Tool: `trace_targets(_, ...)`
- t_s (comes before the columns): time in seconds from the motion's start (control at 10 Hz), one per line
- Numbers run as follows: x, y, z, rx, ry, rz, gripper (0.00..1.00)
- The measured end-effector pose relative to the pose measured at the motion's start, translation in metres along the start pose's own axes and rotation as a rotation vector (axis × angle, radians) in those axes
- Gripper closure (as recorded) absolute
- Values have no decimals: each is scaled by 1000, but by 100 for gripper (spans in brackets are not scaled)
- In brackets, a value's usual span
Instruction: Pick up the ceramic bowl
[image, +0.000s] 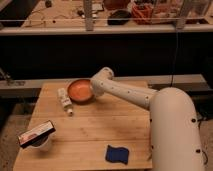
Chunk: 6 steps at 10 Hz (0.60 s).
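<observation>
The ceramic bowl (79, 91), round, shallow and orange, is at the back of the wooden table (95, 127), left of centre, and looks slightly tilted toward the camera. My gripper (93, 90) is at the bowl's right rim, at the end of the white arm that reaches in from the right, and it is shut on that rim. The arm's wrist hides the contact point itself.
A small white bottle (65, 101) lies just left of and in front of the bowl. A white cup with a red-and-white packet on top (37, 136) stands at the front left. A blue sponge (117, 154) lies at the front. My white body (175, 135) fills the right side.
</observation>
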<state>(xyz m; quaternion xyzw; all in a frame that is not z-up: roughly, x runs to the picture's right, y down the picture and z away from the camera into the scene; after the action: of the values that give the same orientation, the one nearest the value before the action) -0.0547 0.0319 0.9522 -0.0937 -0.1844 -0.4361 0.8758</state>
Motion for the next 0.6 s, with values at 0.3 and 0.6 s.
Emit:
trace_targets(0.3,-1,-2,0,8,1,-1,95)
trace_targets(0.6,0,-4,-1,20,-1,-2,95)
